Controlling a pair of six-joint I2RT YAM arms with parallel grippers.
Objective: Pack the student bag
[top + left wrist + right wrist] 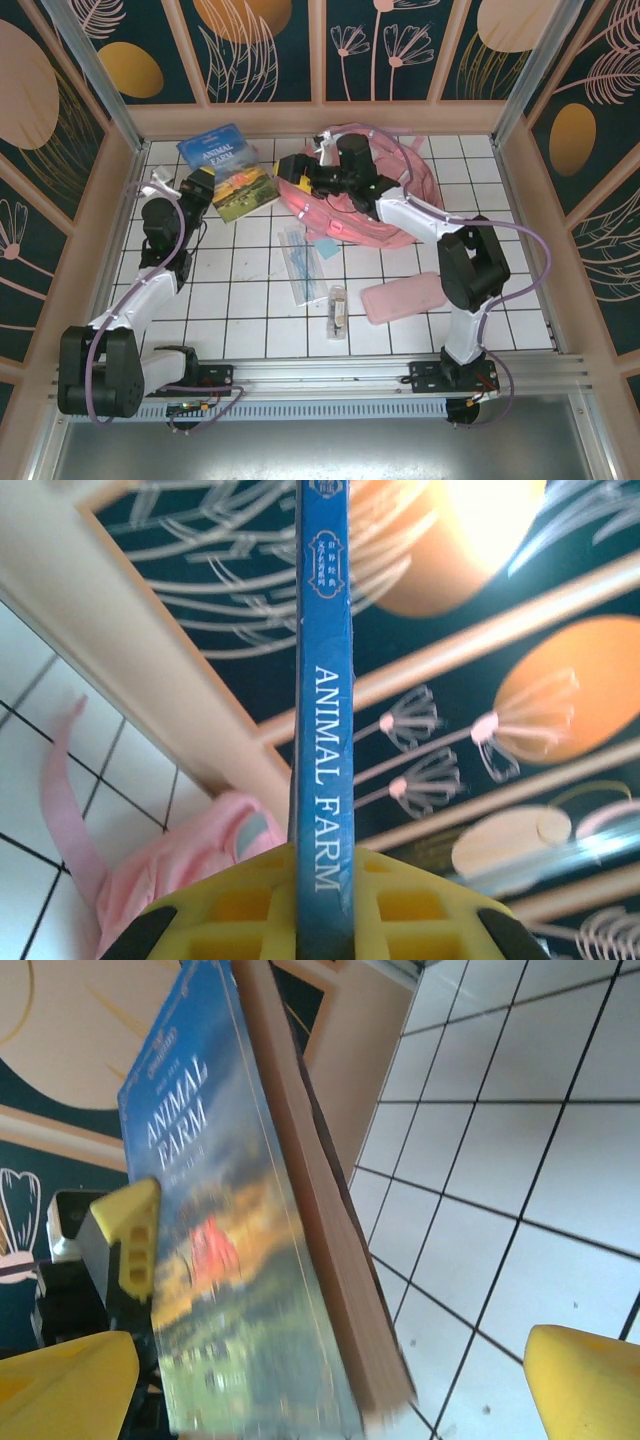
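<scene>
The student bag (420,175) lies at the far edge of the table (240,320), right of centre, contents not discernible; the right gripper (292,182) stands wide open at its left side, the left gripper (207,186) clamped on the Animal Farm book (228,170) beside it

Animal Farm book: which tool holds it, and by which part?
The left tool pinches the book across both covers near the middle of its spine; the right tool is open, holding nothing.

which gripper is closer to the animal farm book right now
Left. The left gripper is shut on the book, clamping it near the middle. The right gripper is open, its fingers spread either side of the book, not gripping it.
</scene>
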